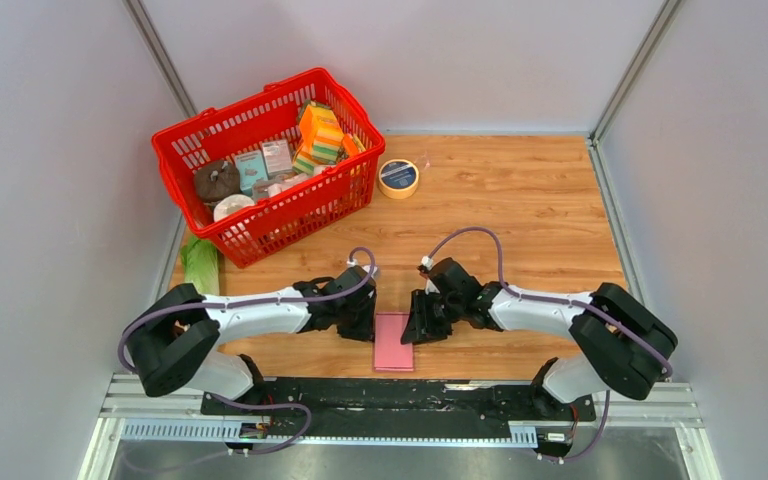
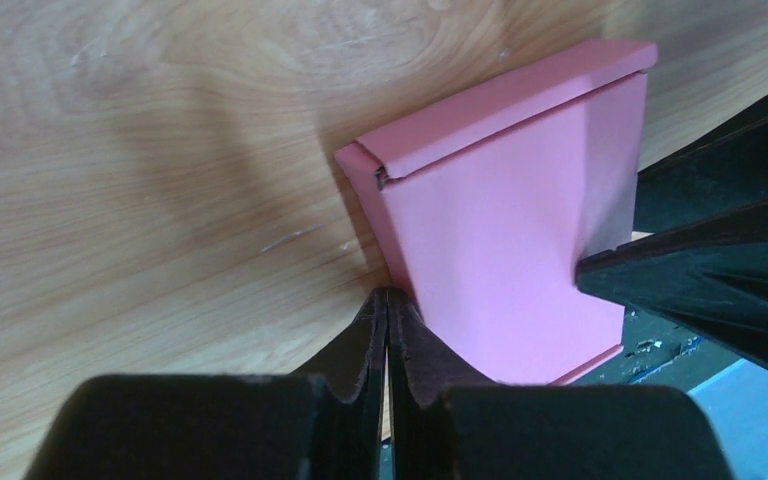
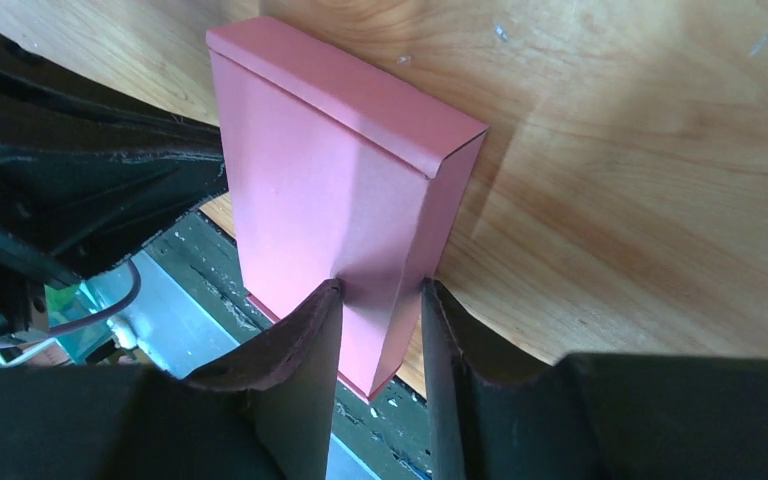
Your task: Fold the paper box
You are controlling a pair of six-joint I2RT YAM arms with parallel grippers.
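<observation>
The wooden tabletop (image 1: pixel 520 200) carries a red basket (image 1: pixel 295 215) at its far left, filled with assorted packs. A roll of tape (image 1: pixel 398 178) lies just beside the basket's right corner.

The paper box (image 1: pixel 393 342) is formed into a slim pink rectangular body. It lies at the near edge of the tabletop, centred between the two arms, with its long axis running near to far. A folded flap closes its far end.

Left pincer (image 2: pixel 388 300): the fingers are pressed together. Their tips sit against the left long edge of the box, towards its near end. Whether any card is nipped between them cannot be told.

Right pincer (image 3: pixel 382 290): the fingers straddle the right long edge of the box and pinch it. One finger bears on the top face and the other on the outer side wall.
</observation>
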